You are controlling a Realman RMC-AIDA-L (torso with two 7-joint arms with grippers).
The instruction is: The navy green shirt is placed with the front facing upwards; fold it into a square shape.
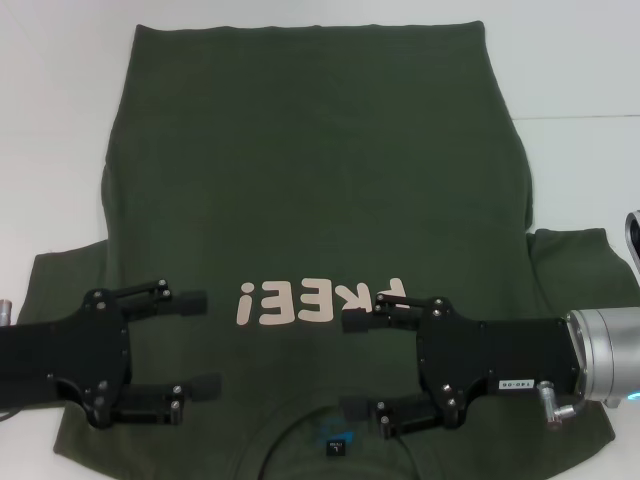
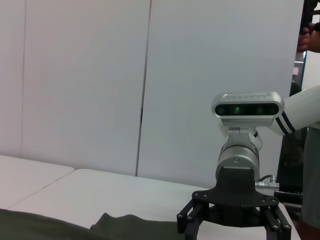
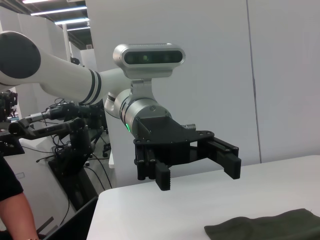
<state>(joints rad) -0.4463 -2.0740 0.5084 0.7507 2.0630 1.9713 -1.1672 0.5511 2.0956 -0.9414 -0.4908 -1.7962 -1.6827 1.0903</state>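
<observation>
Nearest to us, at six o'clock in the head view, sits the small black neck label (image 1: 336,449) inside the collar of the navy green shirt (image 1: 320,180), which lies flat and front-up on the white table (image 1: 50,120), collar toward the robot and hem at twelve o'clock. Just above the label we see both tools hovering over the shoulder area. At eight o'clock, the left tool (image 1: 195,343) reaches in from the left edge with its two black fingers spread wide apart, pinching nothing. At four o'clock, the right tool (image 1: 355,366) reaches in from the right edge, its fingers likewise spread and empty, the upper one lying over the end of the print. Between the two tools, the pale pink "FREE!" print (image 1: 318,300) reads upside down from our side. Short sleeves fan out at nine and three o'clock. Beyond, the plain green body of the shirt runs to the hem, short of the far table edge.

From the left wrist view we see the right tool (image 2: 234,222) facing the camera above a bunched sleeve, white wall panels (image 2: 75,85) behind. From the right wrist view, the left tool (image 3: 197,172) hangs open over the table.
</observation>
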